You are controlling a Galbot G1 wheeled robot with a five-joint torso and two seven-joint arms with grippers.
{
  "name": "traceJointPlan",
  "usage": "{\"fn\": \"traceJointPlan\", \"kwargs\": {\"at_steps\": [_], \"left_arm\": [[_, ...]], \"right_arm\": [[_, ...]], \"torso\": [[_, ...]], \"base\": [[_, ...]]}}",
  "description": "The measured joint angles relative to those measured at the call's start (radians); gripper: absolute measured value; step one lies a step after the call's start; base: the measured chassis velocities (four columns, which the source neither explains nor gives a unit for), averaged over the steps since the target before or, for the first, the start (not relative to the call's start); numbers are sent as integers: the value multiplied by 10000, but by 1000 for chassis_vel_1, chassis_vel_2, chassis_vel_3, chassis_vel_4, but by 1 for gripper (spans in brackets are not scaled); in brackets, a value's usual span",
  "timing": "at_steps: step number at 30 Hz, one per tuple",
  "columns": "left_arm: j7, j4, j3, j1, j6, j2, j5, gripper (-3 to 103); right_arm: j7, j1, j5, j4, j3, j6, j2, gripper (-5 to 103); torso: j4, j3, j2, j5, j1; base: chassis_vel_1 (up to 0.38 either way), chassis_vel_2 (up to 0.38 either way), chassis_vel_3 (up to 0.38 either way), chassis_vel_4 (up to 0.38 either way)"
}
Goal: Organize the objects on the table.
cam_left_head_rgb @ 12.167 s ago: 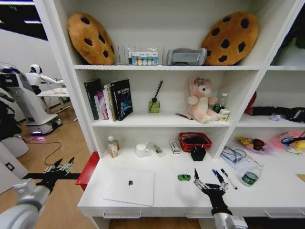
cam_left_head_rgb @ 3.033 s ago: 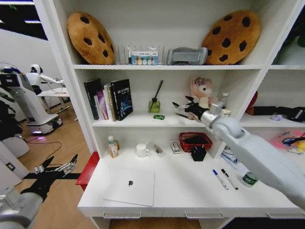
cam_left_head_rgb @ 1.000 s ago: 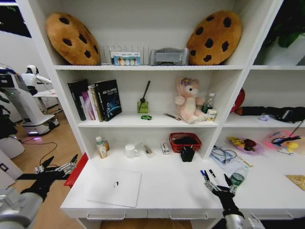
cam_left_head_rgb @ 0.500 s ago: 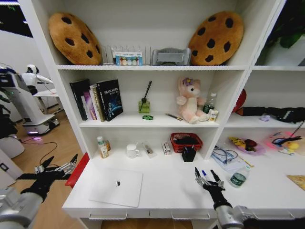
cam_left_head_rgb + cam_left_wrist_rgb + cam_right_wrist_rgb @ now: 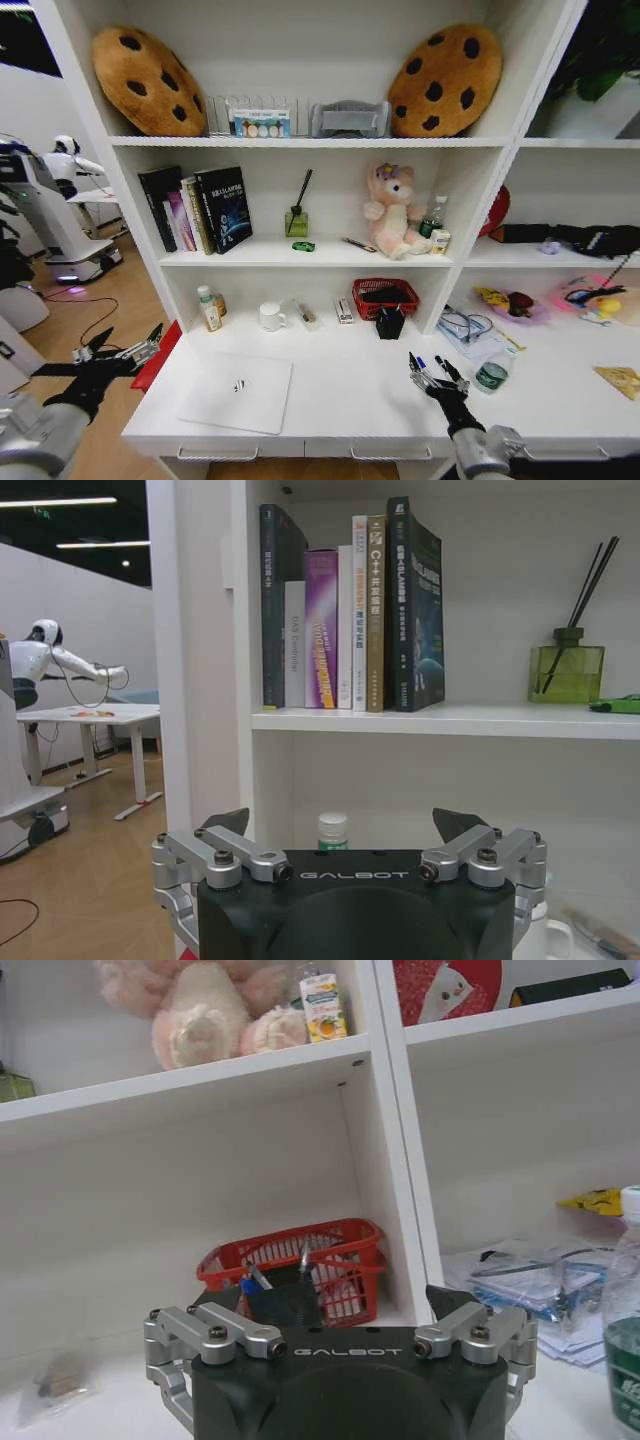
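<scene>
- Left gripper (image 5: 118,352): held out beyond the left end of the worktop (image 5: 350,415), above the wooden floor, its fingers spread apart with nothing between them. In the left wrist view the two dark fingertips (image 5: 464,824) stand well apart, facing the row of books (image 5: 345,610).
- Laptop (image 5: 237,392): closed, silver, lying flat on the left part of the worktop near the front edge.
- Books (image 5: 198,208): upright at the left of the middle shelf.
- White mug (image 5: 270,316): at the back of the worktop, beside a small bottle (image 5: 208,308).
- Toy car (image 5: 303,246): green, on the middle shelf just in front of the reed diffuser (image 5: 297,215); in the left wrist view it lies beside the green diffuser jar (image 5: 566,672).
- Red basket (image 5: 384,297): at the back of the worktop, with a small black holder (image 5: 390,322) in front of it.
- Right gripper (image 5: 433,372): well above the right part of the worktop, fingers spread apart and empty; the pens (image 5: 428,364) lie on the worktop well below it, not touching.
- Green round container (image 5: 491,375): on the worktop just right of the right gripper, near a pile of papers (image 5: 470,328).
</scene>
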Motion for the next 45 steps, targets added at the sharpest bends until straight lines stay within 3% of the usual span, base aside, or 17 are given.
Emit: {"fn": "traceJointPlan", "kwargs": {"at_steps": [3,8,9,12,18,26,32,34,36,38,39,43,45], "left_arm": [[0,0,1,0,0,0,0,100],[1,-1,2,0,0,-1,0,100],[1,-1,2,0,0,-1,0,100],[1,0,1,0,0,-1,0,100],[-2,0,0,0,0,0,0,100],[-1,0,0,0,0,0,0,100],[-1,0,0,0,0,0,0,100],[-1,0,0,0,0,-1,0,100],[-1,0,0,0,0,0,0,100],[0,0,0,0,0,0,0,100],[0,0,0,0,0,0,0,100],[0,0,0,0,0,-1,0,100],[0,0,0,0,0,0,0,100]], "right_arm": [[18,229,238,-150,-141,-210,-115,100],[755,1059,610,-376,-468,-1822,-581,100],[755,1059,610,-376,-468,-1822,-581,100],[968,1778,523,-836,-713,-2952,-1225,100],[1107,2653,54,-1889,-1142,-3299,-1722,100],[1234,3182,2,-2551,-1769,-3554,-1832,102],[1240,3402,-52,-2899,-2161,-3595,-1773,97],[1294,3524,-69,-2970,-2189,-3712,-1753,87],[1331,3540,-44,-2997,-2190,-3777,-1750,87],[1363,3529,-46,-3078,-2179,-3829,-1767,77],[1363,3529,-46,-3078,-2179,-3829,-1767,77],[1364,3528,-59,-3176,-2175,-3847,-1839,54],[1365,3560,-60,-3212,-2186,-3844,-1851,49]], "torso": [[-2,2,-1,7,1],[0,1,0,7,1],[0,1,0,7,1],[3,1,1,0,1],[-1,1,0,4,2],[0,2,0,3,1],[0,1,0,3,1],[1,1,0,1,1],[1,1,0,1,1],[0,1,0,2,2],[0,1,0,2,2],[0,0,0,0,1],[0,0,1,-1,1]], "base": [[-184,-151,167,162],[-79,-101,58,67],[0,0,0,0],[44,50,-25,-30],[40,60,-30,-26],[0,0,0,0],[0,0,0,0],[0,0,0,0],[0,0,0,0],[0,0,0,0],[0,0,0,0],[0,0,0,0],[0,0,0,0]]}}
